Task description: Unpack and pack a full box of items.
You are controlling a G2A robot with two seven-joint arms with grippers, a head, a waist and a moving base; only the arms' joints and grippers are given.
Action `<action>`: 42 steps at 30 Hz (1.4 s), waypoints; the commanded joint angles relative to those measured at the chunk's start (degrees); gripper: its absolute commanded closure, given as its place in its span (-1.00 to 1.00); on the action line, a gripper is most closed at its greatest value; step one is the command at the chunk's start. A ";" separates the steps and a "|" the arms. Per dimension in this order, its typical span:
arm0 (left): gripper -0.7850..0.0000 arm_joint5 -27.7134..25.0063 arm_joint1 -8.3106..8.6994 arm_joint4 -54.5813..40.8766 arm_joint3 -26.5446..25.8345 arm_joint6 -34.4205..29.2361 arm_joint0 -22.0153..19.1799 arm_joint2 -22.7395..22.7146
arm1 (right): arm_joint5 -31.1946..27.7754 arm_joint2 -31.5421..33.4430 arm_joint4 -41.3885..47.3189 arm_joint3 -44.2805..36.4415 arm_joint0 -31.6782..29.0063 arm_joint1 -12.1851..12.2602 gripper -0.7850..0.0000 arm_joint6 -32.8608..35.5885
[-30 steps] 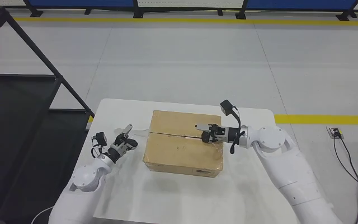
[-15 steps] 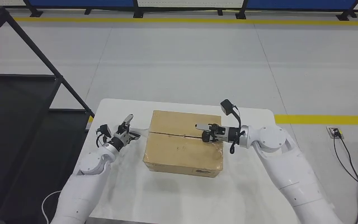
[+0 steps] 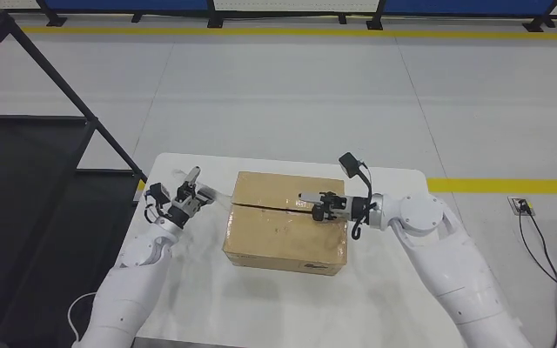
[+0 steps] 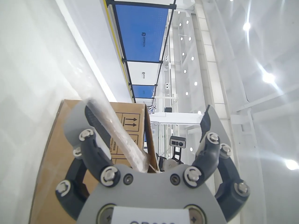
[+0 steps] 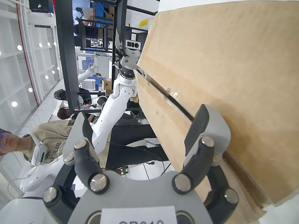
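In the top view, a pale grey floor (image 3: pixel 287 96) fills the room. A yellow floor line (image 3: pixel 261 31) crosses it at 12 o'clock, just in front of blue partition panels (image 3: pixel 122 4) on black feet. A second yellow stripe (image 3: pixel 492 185) lies at 3 o'clock, near a floor socket (image 3: pixel 520 206) with a black cable (image 3: pixel 538 248) trailing toward 4 o'clock. A black metal frame (image 3: pixel 52 76) slants down from 10 o'clock, with a dark floor patch (image 3: pixel 43 217) behind it at 9 o'clock. A white table (image 3: pixel 261 300) stands at the centre. The left wrist view shows bright ceiling lights (image 4: pixel 268 78). The right wrist view shows a white ceiling (image 5: pixel 14 71) dotted with round lamps.
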 commanded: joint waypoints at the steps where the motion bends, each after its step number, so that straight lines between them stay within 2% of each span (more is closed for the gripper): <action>1: -1.00 -1.03 0.18 0.16 -0.94 -0.27 0.39 -0.64 | 0.17 0.07 -0.12 -0.35 -0.26 0.07 -1.00 -0.21; 8: -1.00 -3.64 1.37 4.70 -6.01 0.27 3.30 -3.12 | 2.26 -0.46 -0.63 -0.07 -0.75 0.02 -1.00 -2.05; 18: -1.00 -2.12 2.85 9.11 -13.98 2.16 9.31 -6.89 | 2.10 -1.01 -0.54 0.30 -0.83 -0.17 -1.00 -3.95; 28: -1.00 -1.47 3.52 9.47 -18.87 2.80 13.31 -9.59 | 1.80 -1.17 -0.63 1.05 -0.69 -0.18 -1.00 -4.30; 35: -1.00 -1.70 3.73 9.84 -21.08 2.63 15.36 -10.45 | 2.91 -1.35 -1.12 0.62 -0.97 -0.27 -1.00 -6.28; 42: -1.00 1.29 3.70 11.16 -19.17 1.46 16.17 -9.57 | 2.58 -1.29 -1.00 0.66 -1.21 -0.26 -1.00 -6.40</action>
